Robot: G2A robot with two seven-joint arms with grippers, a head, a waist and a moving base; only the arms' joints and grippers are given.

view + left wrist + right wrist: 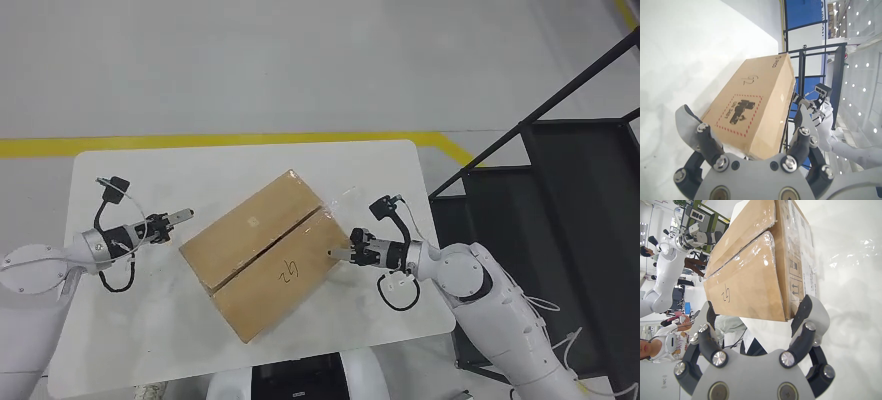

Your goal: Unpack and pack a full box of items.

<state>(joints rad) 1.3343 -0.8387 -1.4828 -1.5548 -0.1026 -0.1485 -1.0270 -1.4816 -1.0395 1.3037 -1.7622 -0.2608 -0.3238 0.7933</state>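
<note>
A closed cardboard box (265, 250) lies slantwise in the middle of the white table (130, 340). Its two top flaps meet along a centre seam under glossy clear tape, and a number is handwritten on the nearer flap. My left gripper (183, 215) is open just off the box's left corner; in the left wrist view the box (757, 98) shows between the spread fingers (684, 118) of this gripper (743, 121). My right gripper (338, 251) is open at the box's right end, its fingers (806, 308) straddling the corner of the box (745, 285), where the near flap sits slightly raised.
A loose strip of clear tape (345, 195) sticks out past the box's far right corner. A black metal stair frame (560, 200) stands right of the table. A yellow floor line (200, 143) runs behind the table's far edge.
</note>
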